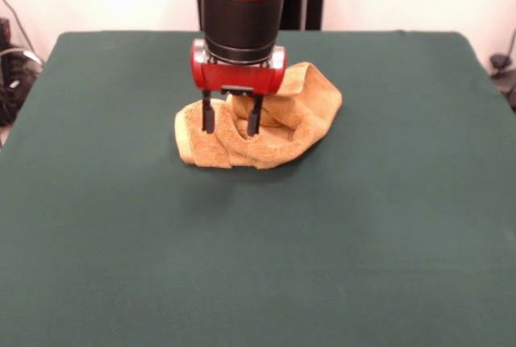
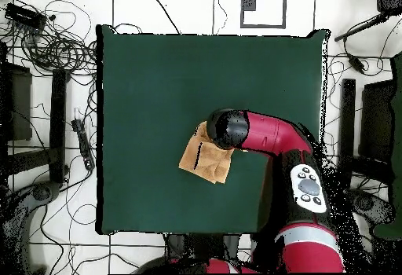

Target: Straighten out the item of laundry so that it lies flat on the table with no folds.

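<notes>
The golden-orange towel (image 1: 278, 125) lies bunched and folded over itself on the dark green table (image 1: 363, 226), a little behind the table's middle. My gripper (image 1: 231, 121) points straight down over the part of the towel on my right. Its two black fingers (image 1: 208, 117) are apart, with their tips still above the folds, and nothing is lifted. In the overhead view the towel (image 2: 204, 160) shows as a folded patch beside the arm's wrist (image 2: 226, 128), which hides the fingers and part of the cloth.
The red arm (image 2: 275, 138) reaches in over the table's edge on the robot's side. Cables and stands (image 2: 55, 52) lie on the floor around the table, off its surface.
</notes>
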